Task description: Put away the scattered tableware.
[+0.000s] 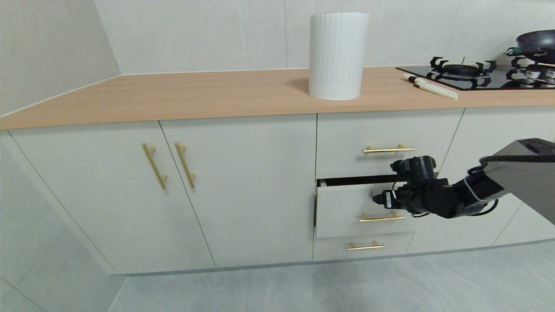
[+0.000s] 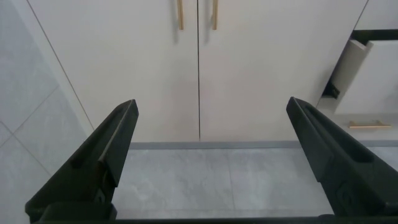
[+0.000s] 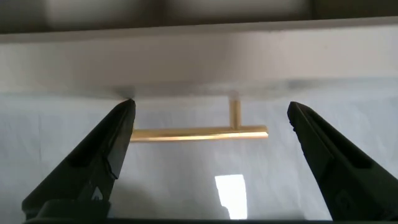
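Note:
A pale knife (image 1: pixel 431 86) lies on the wooden counter (image 1: pixel 195 95) beside the stove. Below it, the middle drawer (image 1: pixel 347 208) of a three-drawer stack stands pulled out a little, a dark gap showing above its front. My right gripper (image 1: pixel 381 200) hovers just in front of that drawer, slightly above its gold handle (image 1: pixel 381 218). In the right wrist view the gripper (image 3: pixel 210 109) is open, with the handle (image 3: pixel 199 133) lying between and beyond the fingers, not touched. My left gripper (image 2: pixel 211 104) is open and holds nothing, low down, facing the cabinet doors (image 2: pixel 199 62).
A tall white ribbed cylinder (image 1: pixel 337 55) stands on the counter above the drawers. A gas stove (image 1: pixel 477 78) with a dark pan (image 1: pixel 537 41) is at the far right. Two cabinet doors with gold handles (image 1: pixel 169 164) sit left of the drawers. Grey tiled floor (image 1: pixel 303 290) lies below.

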